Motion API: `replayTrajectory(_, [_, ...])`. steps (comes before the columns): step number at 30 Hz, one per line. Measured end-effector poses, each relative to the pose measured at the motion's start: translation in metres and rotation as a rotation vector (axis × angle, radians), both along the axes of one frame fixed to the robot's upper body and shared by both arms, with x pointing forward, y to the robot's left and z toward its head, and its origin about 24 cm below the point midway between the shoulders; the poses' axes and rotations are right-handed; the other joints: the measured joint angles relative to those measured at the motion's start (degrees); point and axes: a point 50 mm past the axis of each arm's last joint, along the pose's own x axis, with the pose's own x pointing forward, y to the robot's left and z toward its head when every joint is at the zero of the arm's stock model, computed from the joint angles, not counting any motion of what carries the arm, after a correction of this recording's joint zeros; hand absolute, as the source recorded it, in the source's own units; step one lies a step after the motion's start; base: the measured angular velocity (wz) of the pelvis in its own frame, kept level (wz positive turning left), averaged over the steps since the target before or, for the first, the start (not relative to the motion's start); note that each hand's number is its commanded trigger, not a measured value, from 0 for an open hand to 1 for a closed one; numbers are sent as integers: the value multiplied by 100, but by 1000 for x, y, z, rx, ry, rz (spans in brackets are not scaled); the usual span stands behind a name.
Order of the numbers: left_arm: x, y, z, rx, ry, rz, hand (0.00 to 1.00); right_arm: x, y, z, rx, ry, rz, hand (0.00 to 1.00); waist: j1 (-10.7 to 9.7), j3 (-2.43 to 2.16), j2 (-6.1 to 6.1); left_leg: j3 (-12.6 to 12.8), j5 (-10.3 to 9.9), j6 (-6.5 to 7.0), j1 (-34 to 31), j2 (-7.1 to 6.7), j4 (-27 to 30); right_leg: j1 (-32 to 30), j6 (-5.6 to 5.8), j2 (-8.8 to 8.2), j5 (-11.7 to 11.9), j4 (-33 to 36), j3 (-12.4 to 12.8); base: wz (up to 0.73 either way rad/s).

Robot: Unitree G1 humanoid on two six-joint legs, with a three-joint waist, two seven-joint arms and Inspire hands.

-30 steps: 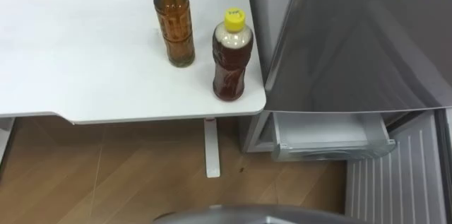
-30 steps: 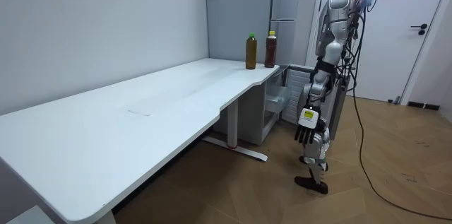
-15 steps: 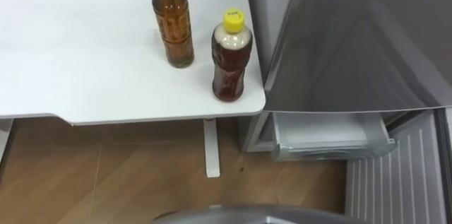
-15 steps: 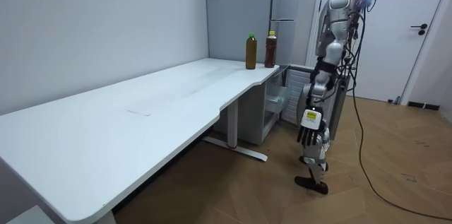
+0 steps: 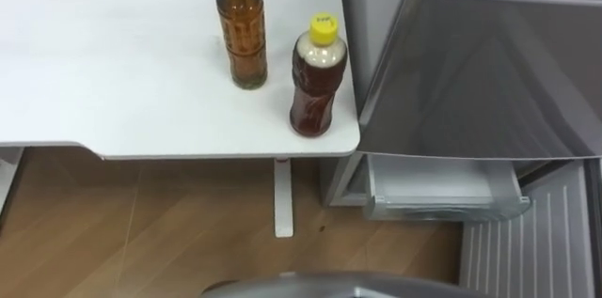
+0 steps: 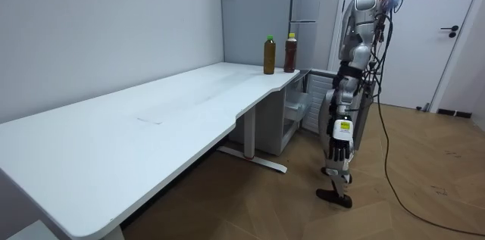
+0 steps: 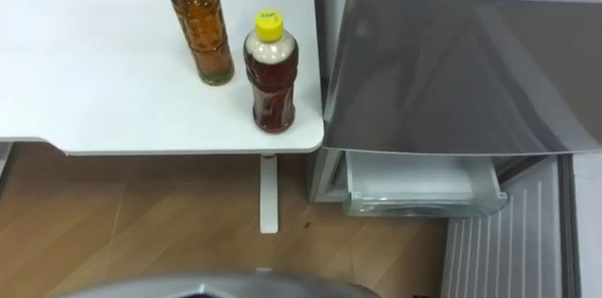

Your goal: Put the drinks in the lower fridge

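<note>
While the green-capped bottle (image 5: 243, 27) and yellow-capped bottle (image 5: 317, 80) stay upright at the counter (image 5: 113, 72) corner beside the open lower fridge (image 5: 437, 183), the left hand (image 6: 339, 135) has swung bodyward, fingers hanging at a slant: no grasp begun.

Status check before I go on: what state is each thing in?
green-capped bottle: upright on the table, capped.
yellow-capped bottle: upright near the table's corner, capped.
lower fridge: open, drawer visible.
upper fridge door: shut.
left hand: open, hanging empty.
</note>
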Motion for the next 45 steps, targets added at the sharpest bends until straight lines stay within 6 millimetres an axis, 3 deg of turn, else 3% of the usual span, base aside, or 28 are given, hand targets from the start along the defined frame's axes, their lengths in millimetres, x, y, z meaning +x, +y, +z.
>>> replayTrajectory(6, [10,28,19,232,-144,369,0,2,-3,1,-39,-11,-19,0,170,-13,52,-126,7,-6,-13,-20,-16,6,-5,-20,-22,63,-106,7])
replayTrajectory(13, [28,47,41,396,-256,596,0,9,-9,4,-58,-63,12,0,256,-23,177,-247,33,17,-8,-73,-57,16,17,-64,-40,70,-192,7])
replayTrajectory(19, [71,68,85,603,-447,639,0,13,-10,6,-79,-85,59,0,372,-29,202,-363,39,25,-10,-89,-87,-1,17,-62,-40,74,-277,0])
replayTrajectory(25, [105,100,148,879,-661,680,0,17,-11,7,-101,-129,84,0,457,-37,235,-584,51,44,6,-129,-86,32,16,-55,-40,71,-310,-2])
replayTrajectory(31, [128,112,238,1248,-952,528,0,12,-11,7,-99,-122,89,0,478,-25,283,-644,56,53,-7,-153,-90,28,18,-66,-39,62,-327,1])
replayTrajectory(33, [136,105,276,1441,-1058,405,0,5,-13,7,-103,-114,101,0,462,-23,308,-719,56,54,29,-168,-83,81,18,-76,-39,50,-417,10])
replayTrajectory(36, [139,88,316,1645,-1180,258,0,2,-16,8,-100,-102,105,0,429,-10,369,-746,57,56,91,-168,-87,126,18,-73,-39,50,-431,0])
replayTrajectory(39, [142,71,340,1714,-1305,139,0,1,-21,9,-84,-99,112,0,413,14,416,-747,56,57,82,-168,-89,93,18,-73,-40,55,-426,0])
replayTrajectory(45, [148,44,367,1679,-1522,-97,0,3,-24,9,-58,-105,124,0,221,38,447,-780,63,61,52,-181,-14,137,18,-67,-38,-16,-443,7])
